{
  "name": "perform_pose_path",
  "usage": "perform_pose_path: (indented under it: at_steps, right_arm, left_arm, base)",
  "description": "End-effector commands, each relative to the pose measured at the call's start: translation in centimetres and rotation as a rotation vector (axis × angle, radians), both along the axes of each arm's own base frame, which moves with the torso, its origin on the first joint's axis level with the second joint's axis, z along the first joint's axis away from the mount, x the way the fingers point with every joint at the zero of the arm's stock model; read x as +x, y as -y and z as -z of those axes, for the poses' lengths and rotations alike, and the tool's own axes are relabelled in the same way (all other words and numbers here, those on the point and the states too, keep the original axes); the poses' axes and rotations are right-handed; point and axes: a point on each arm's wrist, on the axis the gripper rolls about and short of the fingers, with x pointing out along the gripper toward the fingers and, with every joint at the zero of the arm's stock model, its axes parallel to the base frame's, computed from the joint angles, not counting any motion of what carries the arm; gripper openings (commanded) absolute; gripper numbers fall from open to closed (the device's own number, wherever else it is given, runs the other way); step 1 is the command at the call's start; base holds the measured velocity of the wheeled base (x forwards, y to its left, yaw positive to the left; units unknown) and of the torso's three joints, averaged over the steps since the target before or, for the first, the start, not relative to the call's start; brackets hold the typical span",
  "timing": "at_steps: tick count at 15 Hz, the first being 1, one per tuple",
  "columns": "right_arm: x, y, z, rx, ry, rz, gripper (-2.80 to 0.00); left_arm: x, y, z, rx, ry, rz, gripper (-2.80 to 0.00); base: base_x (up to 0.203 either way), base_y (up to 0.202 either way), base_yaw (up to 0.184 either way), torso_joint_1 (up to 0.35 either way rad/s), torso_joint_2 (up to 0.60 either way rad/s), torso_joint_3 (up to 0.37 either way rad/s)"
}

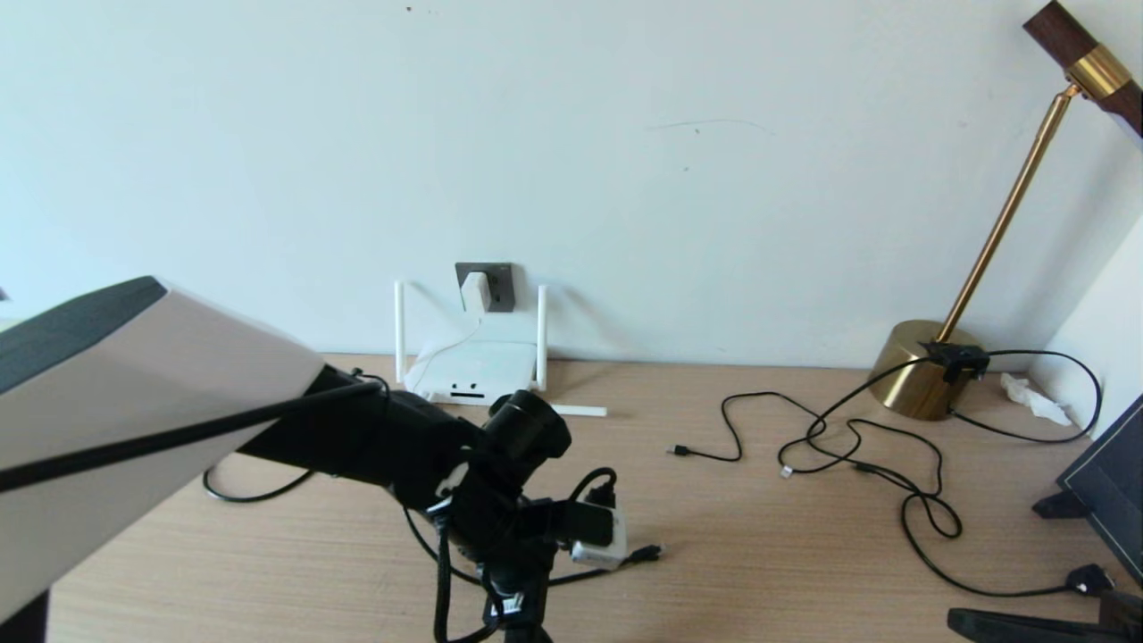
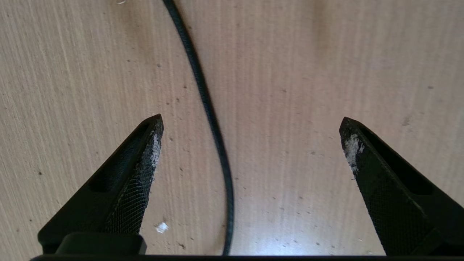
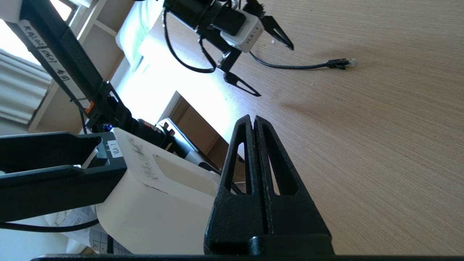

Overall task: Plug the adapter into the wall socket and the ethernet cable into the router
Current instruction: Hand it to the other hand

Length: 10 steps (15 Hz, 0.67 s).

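The white adapter [image 1: 476, 292] sits in the dark grey wall socket [image 1: 498, 288], and its thin cord drops to the white router [image 1: 471, 368] below, against the wall. My left arm [image 1: 420, 451] reaches over the table's near middle. The left gripper [image 2: 251, 121] is open and points down at the wood. The black ethernet cable [image 2: 210, 116] lies on the table between its fingers, untouched. The cable's clear plug tip [image 3: 342, 63] rests on the wood just beyond the left gripper [image 3: 275, 71]. My right gripper [image 3: 252, 119] is shut and empty, low over the near right of the table.
A brass lamp [image 1: 929, 371] stands at the back right with thin black cables [image 1: 857, 446] looping in front of it. A crumpled tissue [image 1: 1031, 397] and a dark framed panel [image 1: 1107, 482] are at the right edge. One router antenna [image 1: 579, 411] lies flat on the table.
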Motion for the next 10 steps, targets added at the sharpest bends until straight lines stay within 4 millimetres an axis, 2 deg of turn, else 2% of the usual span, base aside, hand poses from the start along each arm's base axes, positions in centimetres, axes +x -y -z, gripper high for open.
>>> perform_pose_path:
  at_steps: [1, 4, 10]
  right_arm:
    - [0.0, 0.0, 0.0, 0.004, -0.003, -0.006, -2.80]
    - [0.0, 0.0, 0.0, 0.004, -0.003, -0.006, -2.80]
    - [0.0, 0.0, 0.3, 0.002, -0.012, -0.006, -2.80]
  left_arm:
    - [0.5, 0.7, 0.7, 0.005, -0.009, 0.011, 0.00]
    - [0.4, 1.3, 1.6, 0.016, -0.026, 0.022, 0.00]
    - [1.5, 3.5, 1.7, -0.005, -0.061, -0.026, 0.00]
  base:
    - [0.000, 0.000, 0.000, 0.000, 0.00, 0.000]
    - [0.000, 0.000, 0.000, 0.000, 0.00, 0.000]
    - [0.000, 0.000, 0.000, 0.000, 0.00, 0.000]
